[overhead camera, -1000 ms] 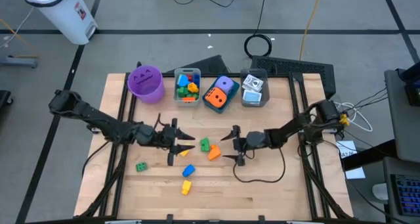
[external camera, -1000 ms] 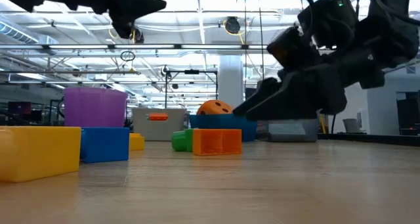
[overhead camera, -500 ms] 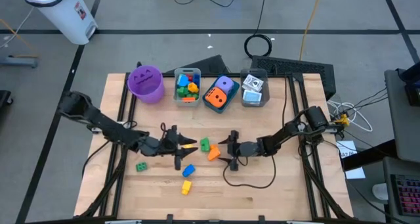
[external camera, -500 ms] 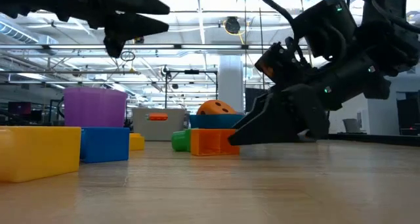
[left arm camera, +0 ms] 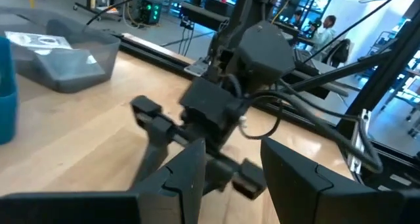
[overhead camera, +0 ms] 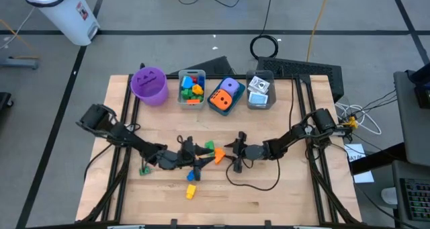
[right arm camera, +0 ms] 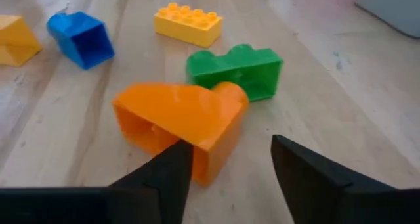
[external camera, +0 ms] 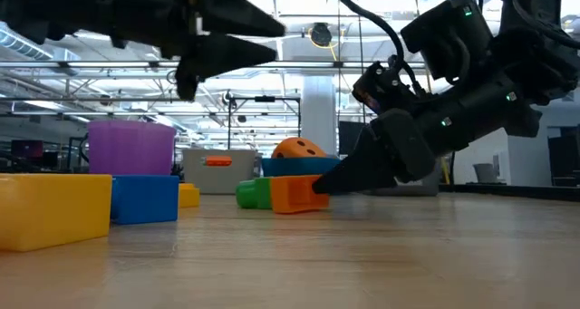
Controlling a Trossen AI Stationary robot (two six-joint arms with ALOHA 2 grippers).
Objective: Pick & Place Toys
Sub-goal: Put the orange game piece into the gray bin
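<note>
An orange brick (overhead camera: 218, 155) lies on the table mid-centre, and a green brick (right arm camera: 236, 69) rests beside it. My right gripper (right arm camera: 230, 158) stands open and low at the table, its fingers either side of the orange brick's (external camera: 292, 193) near end. My left gripper (overhead camera: 199, 158) hovers open above the table just left of these bricks, holding nothing; in its wrist view its fingers (left arm camera: 190, 178) face the right arm. A blue brick (right arm camera: 80, 39) and a yellow brick (right arm camera: 187, 23) lie beyond. My right gripper has the orange brick's near end (right arm camera: 220, 135) between its fingers, coming almost level from the table's right. One finger (right arm camera: 172, 165) lies against the brick's side; a gap shows between the brick and the other finger (right arm camera: 292, 161). The brick rests on the table.
Along the far edge stand a purple cup (overhead camera: 148, 84), a bin of bricks (overhead camera: 192, 88), a blue bin with dice (overhead camera: 225, 96) and a clear bin with cubes (overhead camera: 260, 91). A green brick (overhead camera: 143, 170) lies at the left, a yellow one (overhead camera: 191, 191) near the front.
My left gripper has swung down and toward the table's right, ending close to the orange and green bricks. My right gripper has sunk a little toward the orange brick, rolled, and drawn its fingers closer together around the brick's end.
</note>
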